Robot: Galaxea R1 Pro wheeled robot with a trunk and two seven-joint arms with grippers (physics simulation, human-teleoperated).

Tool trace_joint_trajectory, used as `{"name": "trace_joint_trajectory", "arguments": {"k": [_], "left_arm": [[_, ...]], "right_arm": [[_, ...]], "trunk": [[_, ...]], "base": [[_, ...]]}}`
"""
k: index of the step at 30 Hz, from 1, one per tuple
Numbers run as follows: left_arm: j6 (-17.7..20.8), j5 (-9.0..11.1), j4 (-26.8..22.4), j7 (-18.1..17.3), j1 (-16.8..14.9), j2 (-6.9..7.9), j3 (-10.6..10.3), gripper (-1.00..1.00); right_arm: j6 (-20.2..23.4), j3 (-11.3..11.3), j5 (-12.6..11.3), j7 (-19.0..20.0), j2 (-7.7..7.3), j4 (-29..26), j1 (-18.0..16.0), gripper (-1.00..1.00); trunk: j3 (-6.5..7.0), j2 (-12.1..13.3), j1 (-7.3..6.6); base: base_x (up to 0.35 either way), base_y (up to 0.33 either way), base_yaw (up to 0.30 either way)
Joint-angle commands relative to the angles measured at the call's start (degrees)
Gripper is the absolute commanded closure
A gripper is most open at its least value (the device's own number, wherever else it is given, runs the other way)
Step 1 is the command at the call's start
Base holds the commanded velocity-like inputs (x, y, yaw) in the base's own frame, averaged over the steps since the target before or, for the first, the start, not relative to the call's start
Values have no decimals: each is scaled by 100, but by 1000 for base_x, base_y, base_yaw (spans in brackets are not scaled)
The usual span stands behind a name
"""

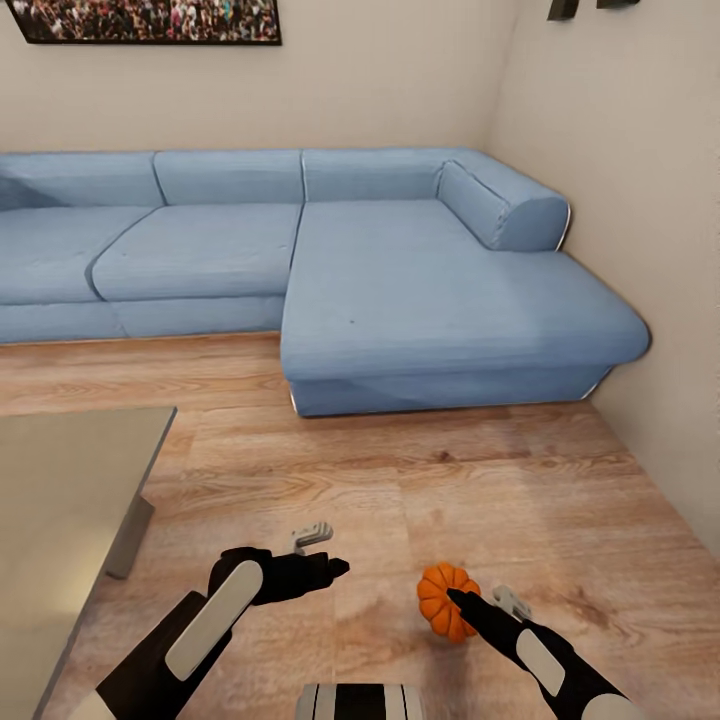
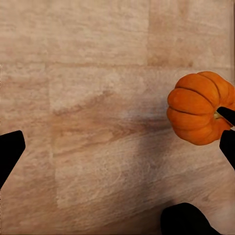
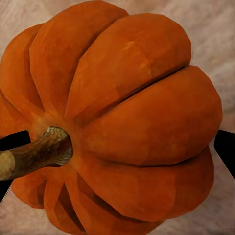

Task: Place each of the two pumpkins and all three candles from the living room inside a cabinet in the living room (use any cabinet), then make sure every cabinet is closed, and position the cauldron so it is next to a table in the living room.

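My right gripper (image 1: 462,604) has jaws clamped on the pumpkin (image 1: 444,598), off the floor (image 1: 400,480) at 5 o'clock, prob. for carrying to a cabinet. Left gripper (image 1: 325,570) w/ jaws apart, free.

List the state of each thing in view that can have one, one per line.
pumpkin: whole, between the right gripper's fingers, over the wood floor.
right gripper: closed on the pumpkin, fingers either side.
left gripper: holds nothing; open.
sofa: blue, nothing on its cushions.
table: bare top in the part seen.
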Motion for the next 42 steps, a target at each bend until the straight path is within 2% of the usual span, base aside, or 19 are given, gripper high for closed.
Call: {"name": "trace_joint_trajectory", "arguments": {"k": [1, 9, 16, 27, 38, 42], "left_arm": [[-5, 61, -8, 59, -5, 7, -7, -100], [-14, 37, -27, 57, -5, 11, -22, -100], [-14, 22, -26, 59, -5, 10, -34, -100], [-14, 40, -49, 61, -5, 30, -31, -100], [-19, 7, -30, 106, -5, 11, -25, -100], [-20, 34, -22, 585, -5, 3, -32, -100]], "right_arm": [[13, 45, -51, -1, -7, -2, -1, 100], [26, 44, -57, 0, -9, -3, -1, 100], [197, 34, -65, 16, -16, -261, -1, 100], [260, 36, -67, 2, -16, -287, -1, 100], [262, 28, -65, -19, -16, -286, -1, 100], [262, 28, -68, -26, -16, -288, -1, 100]], "trunk": [[19, 0, -3], [41, 1, -6], [41, 1, -6], [41, 1, -6], [297, 16, -34], [401, 21, -45]], "base": [[-5, 0, 0], [-20, -35, 0], [-126, -241, 0], [-150, -225, 0], [-16, -17, 51], [0, 0, 175]]}}
